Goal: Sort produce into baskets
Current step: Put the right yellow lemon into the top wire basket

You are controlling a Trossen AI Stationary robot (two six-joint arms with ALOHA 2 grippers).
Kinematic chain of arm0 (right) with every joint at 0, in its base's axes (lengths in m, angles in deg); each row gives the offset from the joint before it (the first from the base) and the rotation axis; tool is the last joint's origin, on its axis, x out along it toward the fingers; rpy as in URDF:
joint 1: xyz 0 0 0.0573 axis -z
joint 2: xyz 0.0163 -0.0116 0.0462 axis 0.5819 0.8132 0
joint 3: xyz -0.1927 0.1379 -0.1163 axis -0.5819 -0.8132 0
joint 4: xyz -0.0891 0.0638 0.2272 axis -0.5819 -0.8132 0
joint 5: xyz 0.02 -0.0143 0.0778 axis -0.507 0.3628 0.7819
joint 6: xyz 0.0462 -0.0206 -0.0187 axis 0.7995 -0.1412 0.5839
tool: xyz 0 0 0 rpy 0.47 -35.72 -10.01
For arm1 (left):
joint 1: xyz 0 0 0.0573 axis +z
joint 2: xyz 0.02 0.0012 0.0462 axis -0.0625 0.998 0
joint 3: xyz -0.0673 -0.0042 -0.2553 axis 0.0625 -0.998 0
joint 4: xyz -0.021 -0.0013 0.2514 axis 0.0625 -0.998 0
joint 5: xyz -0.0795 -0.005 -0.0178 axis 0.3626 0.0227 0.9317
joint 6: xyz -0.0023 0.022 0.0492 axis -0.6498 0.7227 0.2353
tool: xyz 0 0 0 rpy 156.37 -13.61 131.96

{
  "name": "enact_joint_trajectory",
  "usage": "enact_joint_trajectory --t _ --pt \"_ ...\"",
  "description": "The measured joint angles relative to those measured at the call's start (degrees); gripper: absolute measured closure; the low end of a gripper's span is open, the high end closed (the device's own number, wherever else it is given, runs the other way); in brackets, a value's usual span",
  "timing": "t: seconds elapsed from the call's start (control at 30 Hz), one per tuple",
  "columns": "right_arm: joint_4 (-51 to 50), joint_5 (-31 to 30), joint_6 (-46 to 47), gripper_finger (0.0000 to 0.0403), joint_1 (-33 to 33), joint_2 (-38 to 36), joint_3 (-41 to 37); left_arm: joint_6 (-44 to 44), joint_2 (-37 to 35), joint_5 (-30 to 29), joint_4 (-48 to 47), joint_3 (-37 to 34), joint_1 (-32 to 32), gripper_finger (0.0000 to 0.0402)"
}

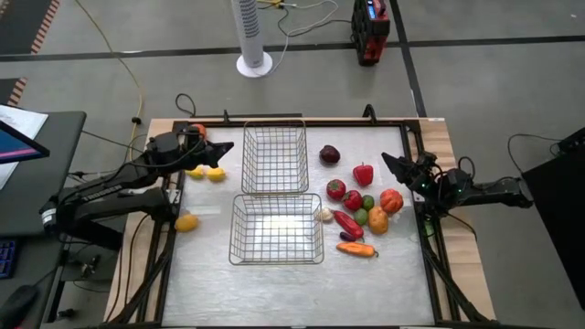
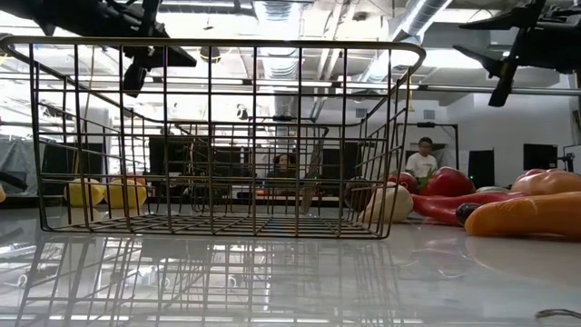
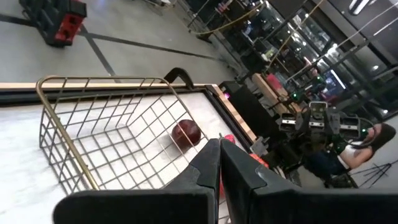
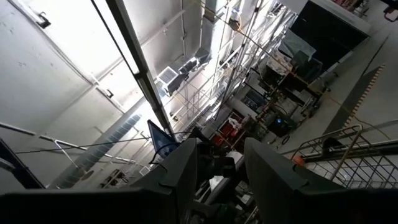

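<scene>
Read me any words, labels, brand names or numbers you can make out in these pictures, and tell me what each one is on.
None can be read in any view.
The red and black case on the floor beyond the table: no legible marking.
The paper on the desk at the left: too small to read.
The baskets and produce: no labels visible.
The room behind the table in the low view: no sign sharp enough to read.

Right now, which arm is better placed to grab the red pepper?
Right, probably. The right gripper hovers, jaws open, just beside the red pepper; the left gripper hangs just left of the far basket, jaws shut.
</scene>
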Motion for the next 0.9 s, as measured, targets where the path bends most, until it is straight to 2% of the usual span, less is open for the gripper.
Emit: enact_joint_trajectory --t 0.3,0.47,0.7,0.9 --pt "-0.1 1.55 0.09 0.0241 0.04 7.0 3.44 2.79 0.0 0.0 -0.43 0.0 0.0 0.0394" --pt "-0.01 2.21 0.08 0.0241 0.04 9.7 4.81 2.89 0.0 0.15 -1.07 0.0 -0.02 0.0358" --pt "0.21 2.98 0.07 0.0241 -0.07 11.98 5.6 4.31 0.0 4.21 -1.11 0.0 0.0 0.0295" --pt "1.69 2.98 0.0 0.0241 0.0 13.3 5.6 5.55 0.0 6.21 -1.14 0.0 -0.02 0.0266"
